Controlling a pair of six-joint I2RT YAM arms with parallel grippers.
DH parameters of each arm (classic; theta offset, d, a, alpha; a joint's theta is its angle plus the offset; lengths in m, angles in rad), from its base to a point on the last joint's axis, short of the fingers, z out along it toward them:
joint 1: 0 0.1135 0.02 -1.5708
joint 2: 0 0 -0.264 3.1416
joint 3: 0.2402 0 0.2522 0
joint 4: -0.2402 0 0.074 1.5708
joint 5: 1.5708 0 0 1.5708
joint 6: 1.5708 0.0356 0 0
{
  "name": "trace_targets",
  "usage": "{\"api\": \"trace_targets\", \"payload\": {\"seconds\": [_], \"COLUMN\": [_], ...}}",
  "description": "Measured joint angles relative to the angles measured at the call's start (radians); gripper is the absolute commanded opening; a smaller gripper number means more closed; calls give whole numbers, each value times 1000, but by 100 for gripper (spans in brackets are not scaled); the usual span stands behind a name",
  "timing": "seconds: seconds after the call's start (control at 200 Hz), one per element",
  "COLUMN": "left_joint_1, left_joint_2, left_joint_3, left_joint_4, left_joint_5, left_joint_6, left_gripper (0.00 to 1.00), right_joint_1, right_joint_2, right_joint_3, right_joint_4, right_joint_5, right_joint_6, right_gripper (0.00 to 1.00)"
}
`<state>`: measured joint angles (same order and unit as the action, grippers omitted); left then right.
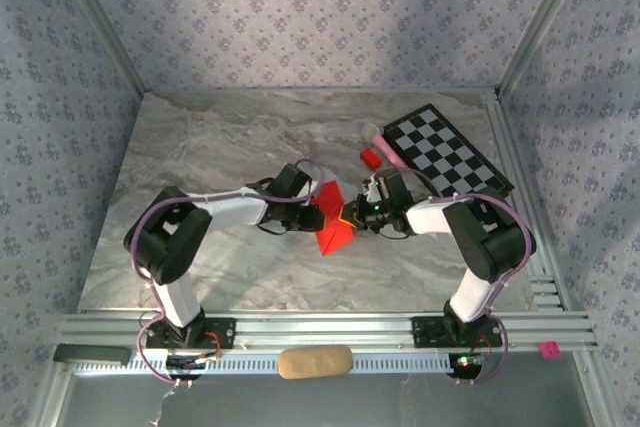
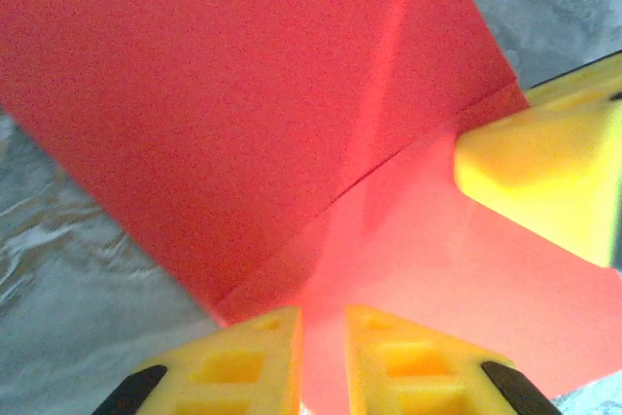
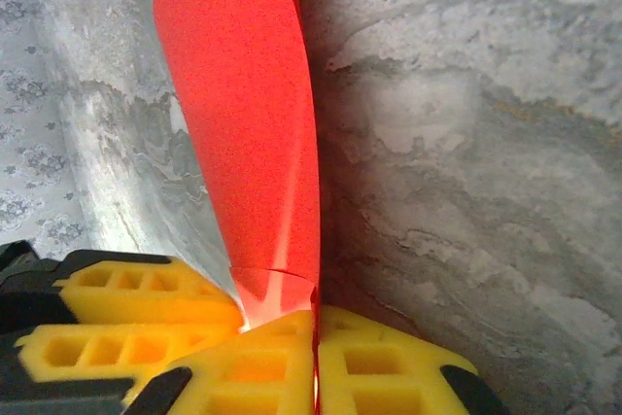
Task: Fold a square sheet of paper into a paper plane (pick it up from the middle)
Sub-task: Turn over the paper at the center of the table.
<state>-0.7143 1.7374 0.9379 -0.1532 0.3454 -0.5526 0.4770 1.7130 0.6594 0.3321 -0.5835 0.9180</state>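
Observation:
The square sheet of paper (image 1: 334, 234) is bright red, creased and folded smaller, and is held up above the middle of the marble table. Its folded layers and a diagonal crease show in the left wrist view (image 2: 243, 94). My left gripper (image 1: 318, 209) is at its left side, with its yellow jaws (image 2: 323, 316) a small gap apart and the paper running between them. My right gripper (image 1: 352, 215) comes in from the right. Its jaws (image 3: 316, 316) are shut on the paper's edge (image 3: 248, 94). One right finger (image 2: 544, 172) presses the sheet close to the left jaws.
A black and white checkerboard (image 1: 447, 152) lies at the back right. A small red block (image 1: 371, 157) and a pink stick (image 1: 386, 148) sit beside it. A tan oblong object (image 1: 315, 361) rests on the front rail. Patterned walls close in the table (image 1: 200, 147).

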Motion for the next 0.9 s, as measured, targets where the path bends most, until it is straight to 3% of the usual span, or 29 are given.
{"api": "trace_targets", "payload": {"seconds": [0.21, 0.415, 0.525, 0.64, 0.9], "left_joint_1": [0, 0, 1, 18, 81], "left_joint_2": [-172, -359, -448, -547, -762], "left_joint_3": [-49, -117, -171, -239, -366], "left_joint_4": [15, 37, 43, 51, 69], "left_joint_5": [-95, -233, -323, -406, -531], "left_joint_6": [-9, -7, -10, -33, -84], "left_gripper": [25, 29, 33, 44, 70], "right_joint_1": [-2, 23, 75, 147, 306], "right_joint_2": [-89, -236, -317, -354, -273], "right_joint_3": [8, 51, 113, 229, 484], "right_joint_4": [-76, -254, -407, -592, -1039], "right_joint_5": [21, 185, 330, 526, 1042], "right_joint_6": [-56, -137, -209, -277, -363], "right_gripper": [4, 4, 4, 4, 2]}}
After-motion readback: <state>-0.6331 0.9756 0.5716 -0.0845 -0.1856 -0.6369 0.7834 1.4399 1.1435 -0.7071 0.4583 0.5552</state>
